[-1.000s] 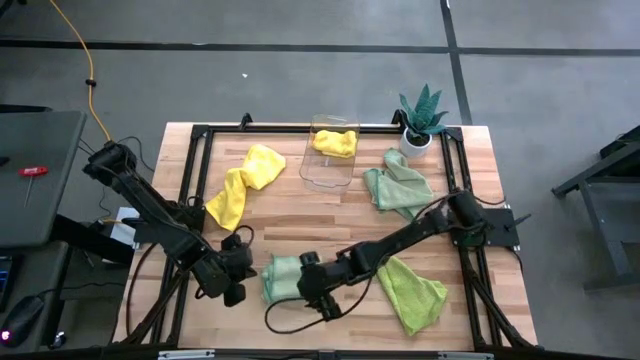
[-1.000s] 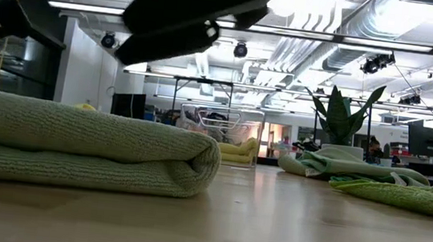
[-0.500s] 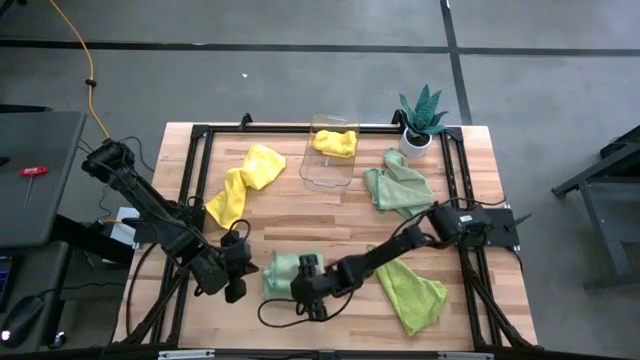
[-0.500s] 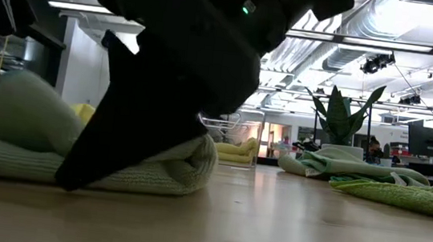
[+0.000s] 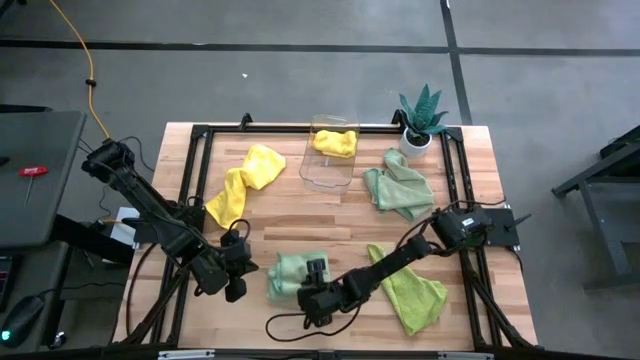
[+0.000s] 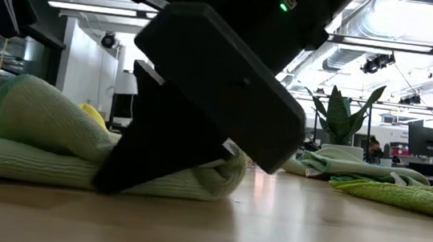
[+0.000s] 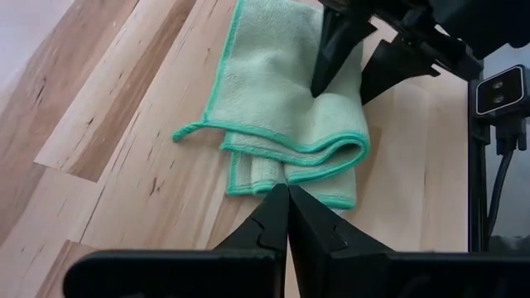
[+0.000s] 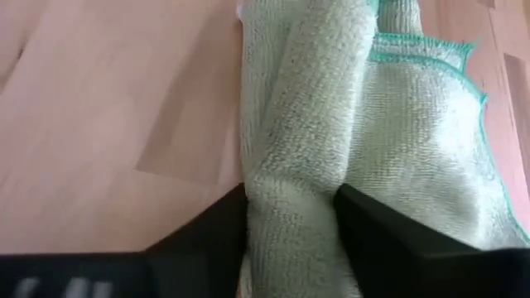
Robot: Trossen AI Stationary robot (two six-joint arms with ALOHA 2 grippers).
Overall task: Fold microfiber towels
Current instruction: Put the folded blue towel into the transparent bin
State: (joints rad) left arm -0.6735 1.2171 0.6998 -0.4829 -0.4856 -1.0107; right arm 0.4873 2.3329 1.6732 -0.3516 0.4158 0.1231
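A pale mint green microfiber towel (image 5: 288,275), folded over with a teal hem, lies near the table's front edge. My right gripper (image 5: 308,282) slants down onto it and is closing on a raised ridge of it (image 8: 302,165). In the low view the towel (image 6: 40,114) humps up beside the dark gripper. My left gripper (image 5: 238,277) is shut and hangs just left of the towel (image 7: 273,108), touching nothing. Other towels lie loose on the table: a yellow one (image 5: 243,185), a pale green one (image 5: 398,188) and a lime green one (image 5: 412,290). My right gripper is closing on a bunched ridge of the mint towel's upper layers (image 8: 298,194) between its two fingers (image 8: 377,228). The fingers slant down from the table's right and near side. The ridge stands up between them. The towel's lower layers (image 6: 2,165) stay flat on the table.
A clear plastic bin (image 5: 322,170) at the far middle holds another yellow towel (image 5: 335,142). A spiky potted plant (image 5: 420,120) stands at the far right. A black frame (image 5: 195,160) runs around the tabletop. Bare wood (image 5: 300,215) shows in the middle.
My right gripper has come down and toward the table's near edge onto the mint towel, tipping steeper. The towel, flat before, now humps up into a ridge beside the fingers, while its bottom layers stay on the table.
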